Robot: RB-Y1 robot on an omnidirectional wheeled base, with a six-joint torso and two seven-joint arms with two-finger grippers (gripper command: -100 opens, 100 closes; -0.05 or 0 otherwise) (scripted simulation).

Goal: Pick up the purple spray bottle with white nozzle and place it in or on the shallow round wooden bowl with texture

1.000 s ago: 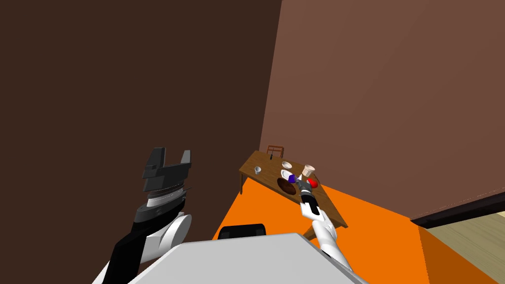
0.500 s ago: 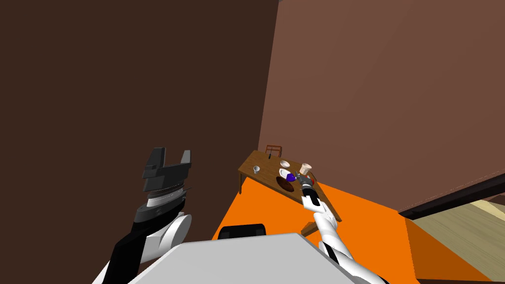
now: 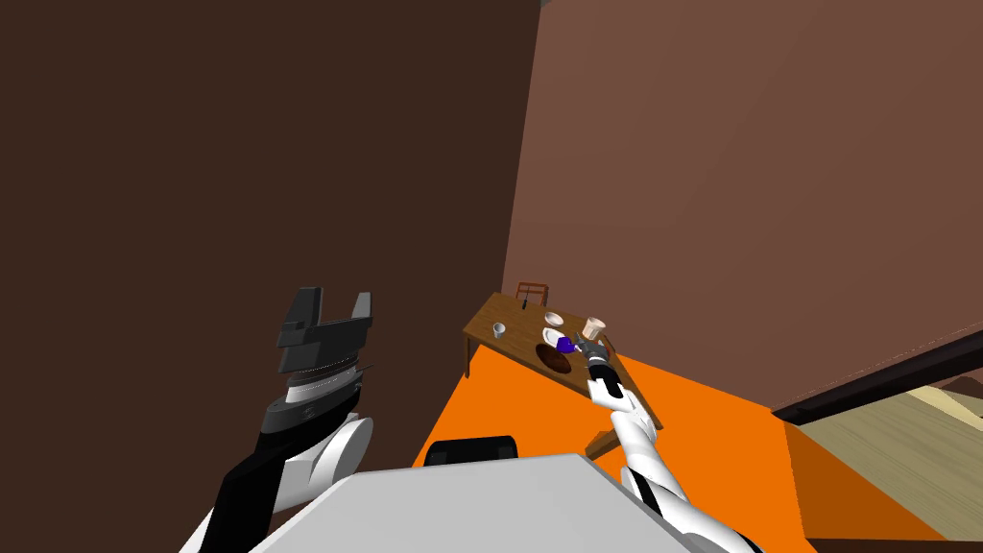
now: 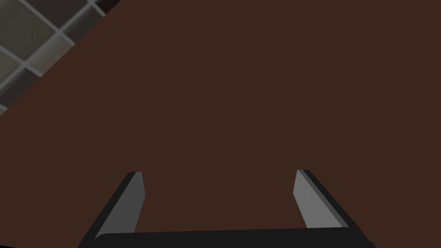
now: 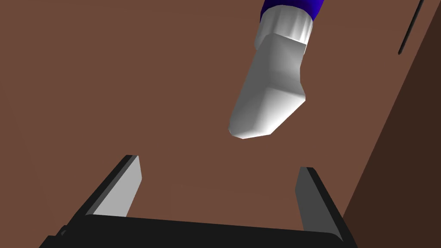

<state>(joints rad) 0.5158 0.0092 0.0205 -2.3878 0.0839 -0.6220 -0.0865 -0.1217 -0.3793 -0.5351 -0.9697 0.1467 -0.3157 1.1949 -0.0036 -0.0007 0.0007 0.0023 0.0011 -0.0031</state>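
The purple spray bottle [image 3: 565, 344] shows on the brown table [image 3: 499, 312], at the far rim of the dark, shallow round bowl [image 3: 553, 358]. My right gripper [image 3: 582, 349] is right beside it, at the end of the outstretched arm. In the right wrist view the gripper [image 5: 218, 163] is open, and the bottle's white nozzle [image 5: 271, 94] points back at it from beyond the fingertips, touching neither finger. A strip of the purple body [image 5: 293, 6] shows past the nozzle. My left gripper [image 3: 331, 307] is raised at my left side, open [image 4: 218, 172] and holding nothing.
On the table stand a small white cup [image 3: 499, 329], a white bowl [image 3: 554, 318], a white plate [image 3: 552, 336] and a beige cup [image 3: 594, 328]. A wooden chair [image 3: 534, 291] stands at the far end. Brown walls close in behind the table, on an orange floor [image 3: 499, 403].
The head view has hardly moved. My right arm has reached slightly further over the table and now covers the red thing beside the bowl. The left arm has stayed put.
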